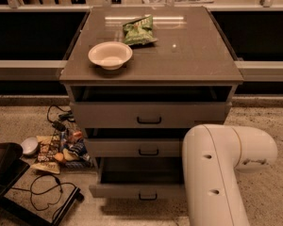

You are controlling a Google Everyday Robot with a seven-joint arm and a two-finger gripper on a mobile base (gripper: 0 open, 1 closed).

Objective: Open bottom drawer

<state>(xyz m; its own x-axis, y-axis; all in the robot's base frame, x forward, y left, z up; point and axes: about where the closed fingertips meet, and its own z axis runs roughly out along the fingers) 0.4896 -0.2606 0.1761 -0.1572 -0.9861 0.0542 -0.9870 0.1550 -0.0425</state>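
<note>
Bottom drawer [132,190] is the lowest of the three fronts under the tabletop's front edge, and it's pulled out. Its grey front sits forward of the other two, with a dark open cavity showing behind it. The little black bar handle [147,197] is centred on the front. The drawer's right end is hidden behind my arm [217,173], a big white elbow that fills the lower right, below the tabletop's front right corner.

I can't see the gripper from this camera. It's out of view somewhere past the arm, so I can't tell if it's spread or pinched on anything.

The middle drawer [132,148] above looks pushed in. The top drawer [148,113] is pushed in too, with a dark gap between it and the tabletop [193,55].

On the tabletop there's a cream bowl [110,54] upright near the left edge, toward the front. A green snack bag [138,30] lies flat further back, around the middle and closer to the back edge. The two are near each other but not touching.

On the floor off the left side is a pile of snack packets [56,149], a small white dish [29,146] and a looped black cable [47,192].
</note>
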